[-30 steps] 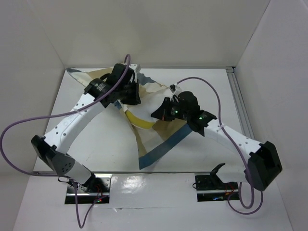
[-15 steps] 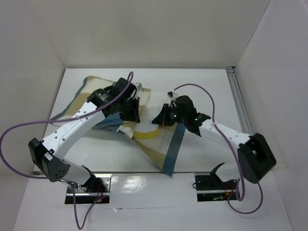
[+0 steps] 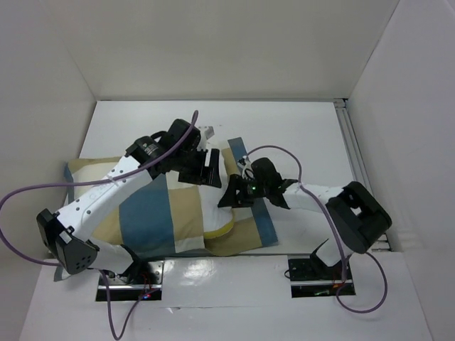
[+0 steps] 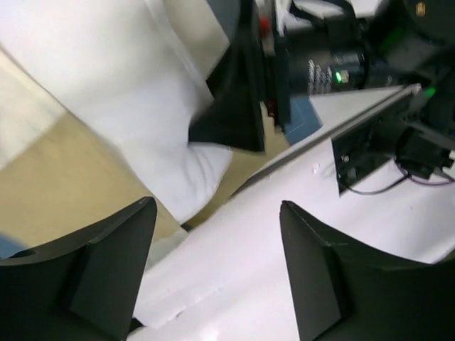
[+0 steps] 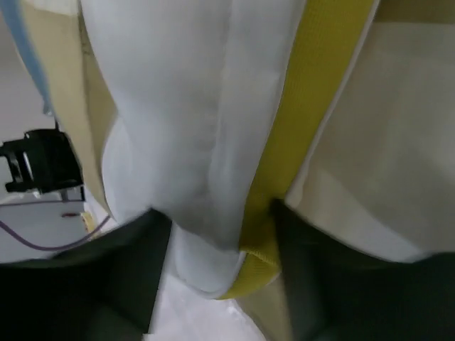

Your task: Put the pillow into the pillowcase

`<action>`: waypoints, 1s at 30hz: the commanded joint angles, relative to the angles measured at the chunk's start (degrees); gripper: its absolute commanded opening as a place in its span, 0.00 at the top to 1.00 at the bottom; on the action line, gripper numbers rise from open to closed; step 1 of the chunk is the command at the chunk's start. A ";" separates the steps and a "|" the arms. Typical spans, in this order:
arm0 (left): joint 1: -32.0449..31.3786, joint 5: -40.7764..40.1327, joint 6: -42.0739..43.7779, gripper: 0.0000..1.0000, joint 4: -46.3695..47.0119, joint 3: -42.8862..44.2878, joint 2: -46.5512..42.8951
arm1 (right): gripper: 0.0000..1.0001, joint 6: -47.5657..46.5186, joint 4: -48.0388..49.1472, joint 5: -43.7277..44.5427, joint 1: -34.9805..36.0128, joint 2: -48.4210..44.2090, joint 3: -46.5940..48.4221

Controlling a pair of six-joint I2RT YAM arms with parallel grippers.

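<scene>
the white table [image 3: 298, 135] fills the overhead view, with walls on three sides. the pillowcase [image 3: 149, 213], in blue, tan and cream blocks, lies flat across the table's near half. it runs from the left edge to just right of centre and looks puffed on its left part. the pillow [image 3: 212, 209] lies with it. only its white end shows, near the middle, with checked cloth beside and under it. the rest is hidden by the cloth.

the left arm [image 3: 106, 188] stretches from its base across the pillowcase toward the centre. the right arm [image 3: 320, 195] is folded low, its wrist pointing left at the pillow's bare end. a purple cable [image 3: 21, 192] loops off the left arm.

the left gripper [image 4: 215, 207] hangs above the pillow's end with its fingers wide apart and nothing between them. the right gripper [image 5: 217, 213] has its fingers apart on either side of the pillow's edge. it cannot be told whether they pinch it. the yellow band [image 5: 313, 92] runs along that edge, just beside one finger.
</scene>
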 commanded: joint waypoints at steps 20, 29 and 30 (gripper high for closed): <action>14.28 -29.82 -4.86 0.13 -5.88 22.57 28.39 | 0.21 -17.57 -30.16 8.52 -19.64 7.08 31.99; 16.92 -20.67 1.38 0.13 -8.16 33.29 38.95 | 0.24 -22.13 -37.38 20.40 -15.52 23.17 44.74; 16.92 -19.80 1.91 0.13 -8.16 33.29 38.95 | 0.24 -22.14 -38.52 20.41 -14.98 24.13 45.53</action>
